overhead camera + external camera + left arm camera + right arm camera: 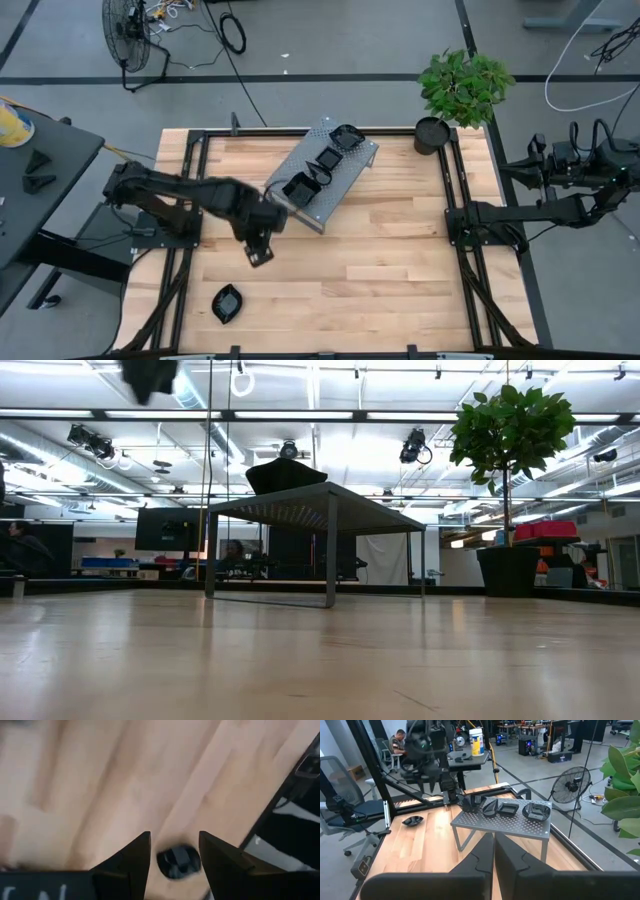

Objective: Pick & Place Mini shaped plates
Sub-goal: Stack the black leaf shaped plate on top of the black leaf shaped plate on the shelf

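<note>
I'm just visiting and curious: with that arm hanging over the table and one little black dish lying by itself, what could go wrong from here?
1. The lone dish lies close to the table's front edge; a clumsy grab by the open left hand might push it off.
2. The metal stand already holds several dishes, one near its rim, so adding another might knock one down.
3. The glossy dishes may slip between the fingers.

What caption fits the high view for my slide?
Left pincer open above bare table, four plates on the grey stand, one plate left.
</note>
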Robot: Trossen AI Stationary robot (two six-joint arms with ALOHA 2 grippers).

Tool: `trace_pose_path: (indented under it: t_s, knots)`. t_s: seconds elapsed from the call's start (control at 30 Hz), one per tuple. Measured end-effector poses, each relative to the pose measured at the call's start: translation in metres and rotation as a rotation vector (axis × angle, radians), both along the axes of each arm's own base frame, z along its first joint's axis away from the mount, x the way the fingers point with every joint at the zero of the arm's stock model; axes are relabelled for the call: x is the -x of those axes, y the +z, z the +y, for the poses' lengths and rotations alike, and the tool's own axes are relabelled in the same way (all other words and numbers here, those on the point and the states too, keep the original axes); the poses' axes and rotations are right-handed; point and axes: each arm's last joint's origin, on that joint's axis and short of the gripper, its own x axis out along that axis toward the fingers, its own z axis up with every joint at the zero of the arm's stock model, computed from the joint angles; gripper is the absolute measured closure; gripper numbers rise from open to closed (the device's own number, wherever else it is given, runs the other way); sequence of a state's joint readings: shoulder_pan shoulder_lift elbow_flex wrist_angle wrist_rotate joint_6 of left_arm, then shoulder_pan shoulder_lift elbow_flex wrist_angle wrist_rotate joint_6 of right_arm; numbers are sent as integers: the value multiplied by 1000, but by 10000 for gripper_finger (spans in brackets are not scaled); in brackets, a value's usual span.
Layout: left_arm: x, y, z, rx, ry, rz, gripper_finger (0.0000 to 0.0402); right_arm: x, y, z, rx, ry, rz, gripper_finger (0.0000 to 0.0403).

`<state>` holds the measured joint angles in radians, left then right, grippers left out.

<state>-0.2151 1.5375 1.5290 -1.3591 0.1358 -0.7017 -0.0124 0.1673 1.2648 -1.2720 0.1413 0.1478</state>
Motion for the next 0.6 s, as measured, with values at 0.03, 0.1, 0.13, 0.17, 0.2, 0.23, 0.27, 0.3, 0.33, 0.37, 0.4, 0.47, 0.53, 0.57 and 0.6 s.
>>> trace_pose_path:
  t_s: [0.03,0.1,0.13,0.17,0.2,0.23,0.27,0.3,0.33,0.37,0.4,0.47,0.53,0.57,0.6]
  knots:
    - [2,-5,-5,16,11,27,229,0,0,0,0,0,0,383]
    - [6,-14,-16,48,35,79,229,0,0,0,0,0,0,383]
    - [9,-18,-21,65,48,107,229,0,0,0,0,0,0,383]
    - [11,-21,-25,82,63,134,229,0,0,0,0,0,0,383]
    - [13,-25,-29,97,76,161,229,0,0,0,0,0,0,383]
    - [15,-28,-33,112,92,187,229,0,0,0,0,0,0,383]
    - [18,-31,-37,122,112,213,229,0,0,0,0,0,0,383]
    - [20,-34,-41,131,132,238,229,0,0,0,0,0,0,383]
    - [22,-36,-44,136,154,260,229,0,0,0,0,0,0,383]
    - [24,-39,-47,134,168,277,229,0,0,0,0,0,0,383]
    - [27,-42,-50,126,180,292,229,0,0,0,0,0,0,383]
    - [31,-49,-57,101,193,297,229,0,0,0,0,0,0,383]
    - [34,-57,-62,88,190,282,229,0,0,0,0,0,0,383]
    - [35,-62,-65,93,183,274,229,0,0,0,0,0,0,383]
    - [37,-67,-68,98,171,264,229,0,0,0,0,0,0,383]
